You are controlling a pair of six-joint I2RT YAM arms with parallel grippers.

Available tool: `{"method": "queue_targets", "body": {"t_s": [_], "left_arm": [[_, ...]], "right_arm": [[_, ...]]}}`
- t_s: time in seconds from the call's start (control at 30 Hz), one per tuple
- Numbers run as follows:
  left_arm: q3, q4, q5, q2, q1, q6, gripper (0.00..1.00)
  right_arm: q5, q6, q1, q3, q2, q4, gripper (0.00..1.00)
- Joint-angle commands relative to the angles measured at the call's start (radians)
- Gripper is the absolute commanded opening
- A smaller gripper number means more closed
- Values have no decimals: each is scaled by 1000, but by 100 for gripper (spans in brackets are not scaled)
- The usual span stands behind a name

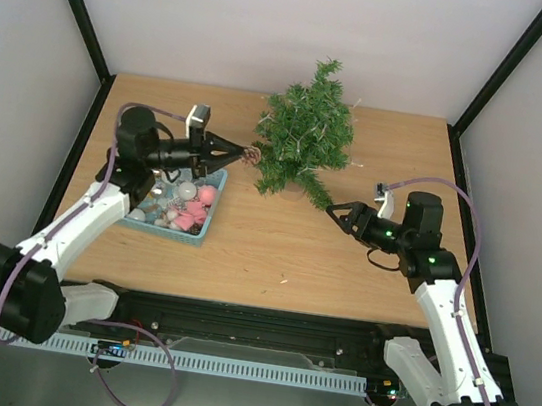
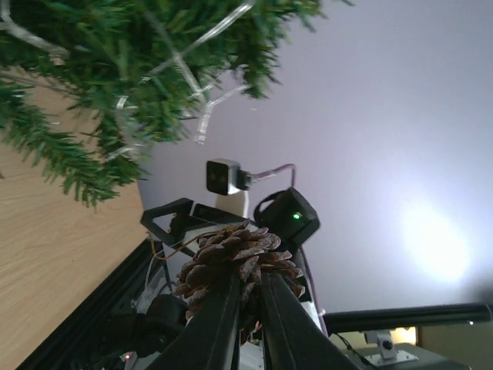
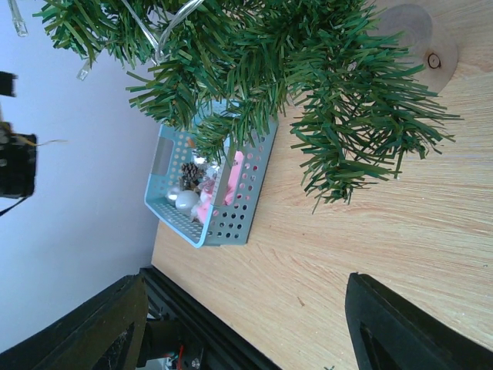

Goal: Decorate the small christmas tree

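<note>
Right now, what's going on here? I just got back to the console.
The left pincer is holding a pine cone up at the left edge of the small christmas tree, not yet hung on a branch. The right pincer is open and empty, low beside the tree's lower right branches. The teal basket of ornaments sits on the table, left of the tree.

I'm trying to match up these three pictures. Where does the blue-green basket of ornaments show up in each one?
Top external: the teal basket sits left of centre.
Left wrist: not in it; a pine cone fills the foreground.
Right wrist: the teal basket is left of centre, partly behind low branches.
Shared landmark: the small christmas tree, in all three views.
</note>
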Motion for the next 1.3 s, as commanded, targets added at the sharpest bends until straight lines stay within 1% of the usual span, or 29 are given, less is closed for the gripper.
{"method": "queue_targets", "body": {"t_s": [0.0,0.07,0.23,0.4,0.53,0.67,0.8,1.0,1.27], "left_arm": [[29,-98,-67,58,-41,176,9],[30,-109,-83,97,-62,235,8],[36,-65,-122,186,-99,276,6],[86,-150,-188,252,-127,356,2],[116,-181,-245,276,-137,382,2],[168,-253,-315,289,-160,422,2],[203,-296,-386,308,-195,439,2],[259,-360,-456,350,-251,480,2],[281,-419,-543,377,-277,526,2]], "right_arm": [[-13,-19,2,29,-7,-32,72],[-12,-20,3,27,-4,-30,72],[-10,-30,1,30,5,-43,72],[-1,-41,3,30,1,-62,72],[1,-43,2,28,-4,-71,72],[5,-51,2,29,-8,-81,72],[7,-55,2,24,-8,-84,72],[8,-61,3,25,-9,-91,73],[11,-69,2,18,-25,-105,73]]}}
